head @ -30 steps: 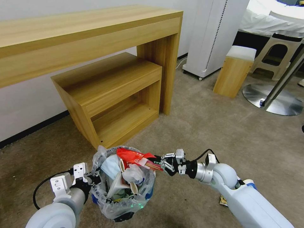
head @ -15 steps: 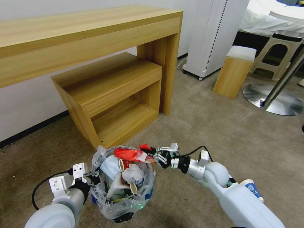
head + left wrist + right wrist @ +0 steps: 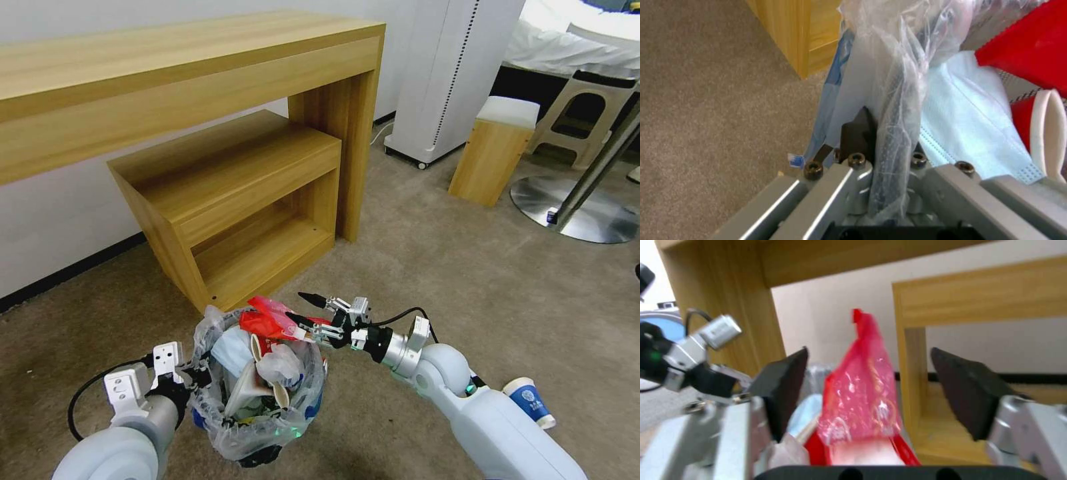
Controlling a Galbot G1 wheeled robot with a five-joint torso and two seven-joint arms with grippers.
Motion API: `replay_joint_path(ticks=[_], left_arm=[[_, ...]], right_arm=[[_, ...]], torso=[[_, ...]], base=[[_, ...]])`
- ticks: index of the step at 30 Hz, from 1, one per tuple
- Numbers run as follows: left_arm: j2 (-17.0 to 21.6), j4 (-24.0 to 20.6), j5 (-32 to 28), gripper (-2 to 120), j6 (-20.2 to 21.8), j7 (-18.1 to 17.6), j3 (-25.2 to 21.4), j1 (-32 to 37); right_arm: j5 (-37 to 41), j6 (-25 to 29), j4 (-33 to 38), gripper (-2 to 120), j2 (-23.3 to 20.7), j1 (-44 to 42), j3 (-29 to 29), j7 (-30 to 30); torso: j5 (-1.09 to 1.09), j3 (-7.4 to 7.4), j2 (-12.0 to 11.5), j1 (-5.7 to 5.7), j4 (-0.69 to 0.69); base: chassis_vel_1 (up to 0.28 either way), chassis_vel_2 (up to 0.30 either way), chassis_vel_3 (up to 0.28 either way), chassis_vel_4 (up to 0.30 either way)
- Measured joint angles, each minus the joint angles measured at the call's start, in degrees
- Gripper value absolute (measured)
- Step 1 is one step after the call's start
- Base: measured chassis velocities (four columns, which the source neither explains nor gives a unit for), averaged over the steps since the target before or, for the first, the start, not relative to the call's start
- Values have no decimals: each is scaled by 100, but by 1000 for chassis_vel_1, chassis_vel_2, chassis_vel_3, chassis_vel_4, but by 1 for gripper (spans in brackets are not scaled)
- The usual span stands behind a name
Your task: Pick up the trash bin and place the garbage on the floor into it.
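I have the left gripper [image 3: 189,377] clamped on the rim of the trash bin [image 3: 261,427], one finger inside and one outside the crinkly plastic liner [image 3: 889,86]; my left wrist camera shows the black finger pad [image 3: 858,135] pressed against the bag and the bin wall. The bin hangs at the lower left of my head view, above the beige carpet [image 3: 467,280], just in front of the low wooden shelf unit [image 3: 233,200] that sits under the long wooden desk [image 3: 167,73].

The bin is packed full. I see a pale-blue mask [image 3: 965,123] against the near wall beside my left gripper, white crushed cups [image 3: 270,377] in the middle, and a red wrapper [image 3: 267,320] on top, poking up over the rim on the side toward the shelf unit.

My right gripper [image 3: 313,313] is at the bin's right rim, and its jaws are spread wide. In the right wrist camera the two dark pads [image 3: 782,386] stand well apart with the red wrapper upright between them, touching neither.

On the carpet to the right of my right arm lies a blue-white cup [image 3: 530,401] on its side, well apart from the bin.
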Motion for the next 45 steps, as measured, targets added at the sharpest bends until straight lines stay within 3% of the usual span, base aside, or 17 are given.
replay_joint_path(ticks=[2,4,6,10,13,21,29,45], left_arm=[[-1,6,-11,1,0,2,-8,-11],[-2,8,-17,1,0,3,-14,-14],[0,9,-82,1,-1,3,-75,-50],[11,15,-146,1,0,-18,-137,-101],[15,70,-184,1,-1,-120,-262,-205],[-10,214,-213,1,-70,-258,-511,-268],[-58,266,-161,1,-114,-266,-571,-220],[-93,217,-169,1,-99,-311,-560,-135]], right_arm=[[148,35,189,89,-78,-61,110,-2],[198,35,280,92,-114,-96,173,35],[342,-41,689,99,-265,-305,483,567],[253,-140,1003,100,-354,-491,775,1066],[-698,-389,1340,100,-480,-1028,1502,2084],[-1514,-541,1217,100,-343,-2004,2717,3117],[-1669,-279,1211,100,-59,-2553,3363,3138],[-2113,148,1052,100,90,-2890,3212,3023]], torso=[[0,0,0,0,0],[0,0,0,0,0],[0,0,0,0,0],[0,0,0,0,0],[0,0,0,0,0],[0,0,0,0,0],[0,0,0,0,-1],[0,0,0,0,0]], base=[[0,0,0,0],[0,0,0,0],[0,0,0,0],[0,0,0,0],[0,0,0,0],[0,0,0,0],[0,0,0,0],[0,0,0,0]])
